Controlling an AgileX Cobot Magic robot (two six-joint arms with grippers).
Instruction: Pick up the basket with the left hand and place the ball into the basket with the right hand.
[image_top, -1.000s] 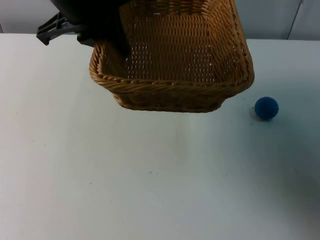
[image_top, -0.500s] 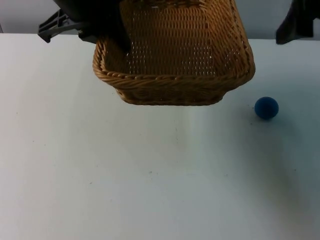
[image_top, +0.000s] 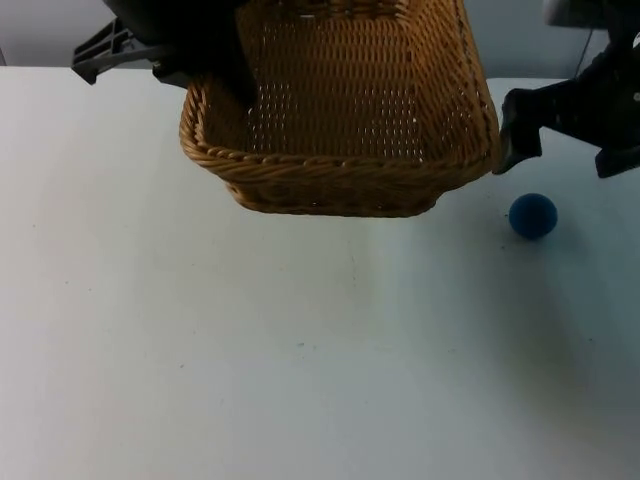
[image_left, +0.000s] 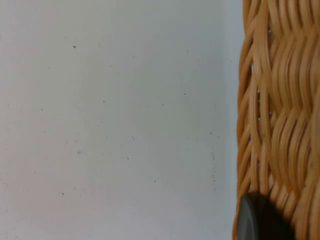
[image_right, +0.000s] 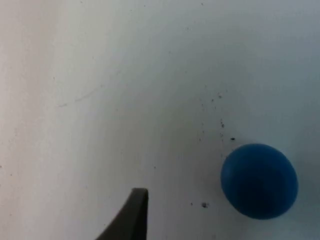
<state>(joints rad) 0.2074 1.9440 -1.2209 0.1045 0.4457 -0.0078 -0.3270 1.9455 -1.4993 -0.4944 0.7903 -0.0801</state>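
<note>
Basket held up, ball not yet picked.

The wicker basket (image_top: 340, 120) is held off the white table (image_top: 250, 350) by the left gripper (image_top: 205, 60), clamped on its rim at the far left corner. The blue ball (image_top: 532, 215) lies on the table just right of the basket. The right gripper (image_top: 565, 140) hangs above and just behind the ball; it is open. Next, it would need to be lowered around the ball. No writing or brand can be read.
</note>
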